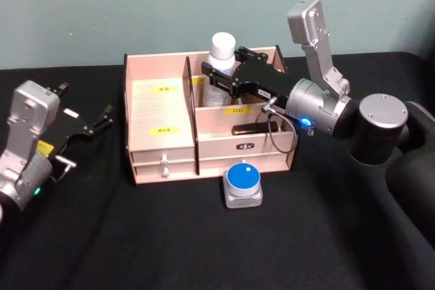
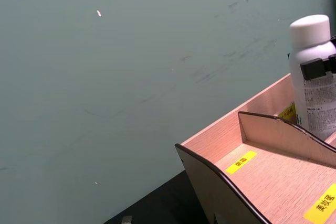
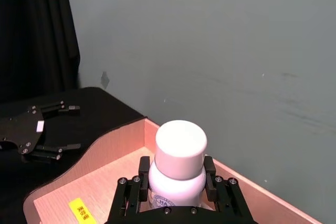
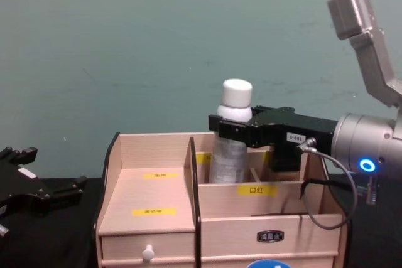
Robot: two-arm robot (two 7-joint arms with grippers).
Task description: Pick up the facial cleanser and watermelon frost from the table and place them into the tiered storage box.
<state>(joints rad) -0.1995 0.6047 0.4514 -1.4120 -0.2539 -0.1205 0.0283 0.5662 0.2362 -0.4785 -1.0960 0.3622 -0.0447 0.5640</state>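
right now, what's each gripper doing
Left gripper: open, holding nothing.
Right gripper: shut on the white-capped bottle in the tiered storage box.

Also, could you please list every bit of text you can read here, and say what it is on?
"口红": front label, right half of the box.
"美妆蛋", probably: shelf label, left half.
Too small to read: back label, the print on the bottle, the dark plate on the box front.
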